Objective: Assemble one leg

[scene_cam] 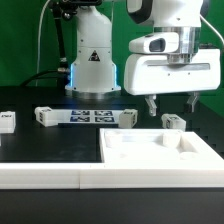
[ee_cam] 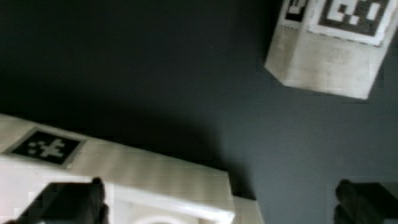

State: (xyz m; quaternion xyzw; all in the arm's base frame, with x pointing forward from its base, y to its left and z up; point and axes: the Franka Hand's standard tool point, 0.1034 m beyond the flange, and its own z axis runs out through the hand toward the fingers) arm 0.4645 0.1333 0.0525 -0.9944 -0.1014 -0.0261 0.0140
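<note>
A leg [scene_cam: 173, 121], a small white post, lies on the black table just behind the large flat white piece with recesses [scene_cam: 160, 152]. My gripper [scene_cam: 171, 103] hangs open and empty near that leg, not touching it. In the wrist view the leg [ee_cam: 338, 45] shows its black-and-white tag and lies apart from the gripper [ee_cam: 221, 205]. The dark fingertips [ee_cam: 71, 202] stand wide apart, one over a tagged corner of the flat white piece [ee_cam: 125, 170]. Nothing is between the jaws.
The marker board [scene_cam: 85, 116] lies across the table's middle, with small white parts at its ends. Another small white tagged post [scene_cam: 7, 121] lies at the exterior view's far left. The arm's base [scene_cam: 95, 60] stands behind. A white wall [scene_cam: 60, 178] runs along the front.
</note>
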